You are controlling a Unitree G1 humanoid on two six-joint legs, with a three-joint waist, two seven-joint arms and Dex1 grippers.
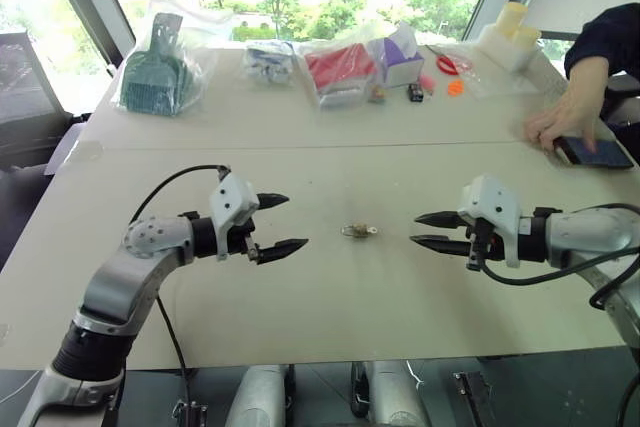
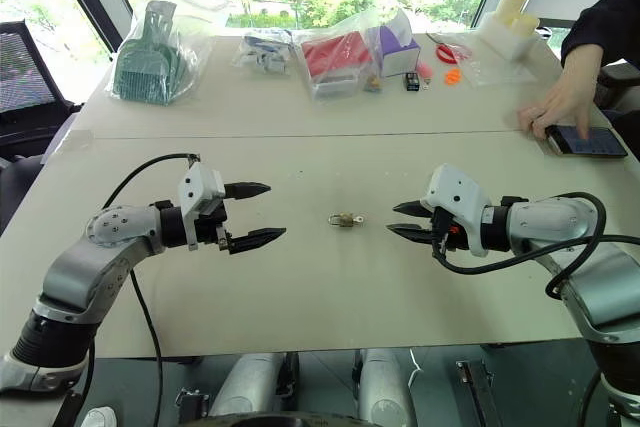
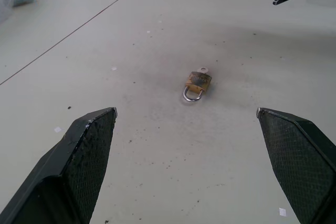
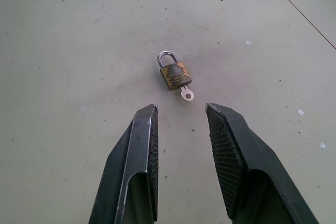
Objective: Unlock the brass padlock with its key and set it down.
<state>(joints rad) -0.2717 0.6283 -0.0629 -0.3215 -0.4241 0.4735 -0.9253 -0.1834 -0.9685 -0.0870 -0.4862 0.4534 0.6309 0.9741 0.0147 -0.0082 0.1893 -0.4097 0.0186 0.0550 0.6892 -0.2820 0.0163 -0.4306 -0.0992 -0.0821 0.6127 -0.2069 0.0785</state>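
Brass padlock [image 4: 175, 75]: small, dull yellow body, scuffed and darkened on its face, lying flat on the table, nothing touching it.
Shackle: thin silvery loop, both legs seated in the body, pointing toward the robot's left.
Key [image 4: 186, 93]: tiny silvery key with a round head, standing in the bottom of the lock body, head toward the robot's right.
Left gripper [image 1: 279, 223]: two black fingers spread wide apart, holding nothing, level above the table, aimed at the lock from its shackle side, well apart from it.
Right gripper [image 1: 431, 230]: fingers parted by a narrower gap, holding nothing, tips aimed at the key end, near it without touching.
Place: lock sits between the two grippers, in the middle of the near half of the pale table [image 1: 330, 307], closer to the near edge than the far edge.
Far edge: bagged items [image 1: 340, 72] in a row.
Far right corner: a person's hand [image 1: 560, 122] on a phone [image 1: 592, 153].
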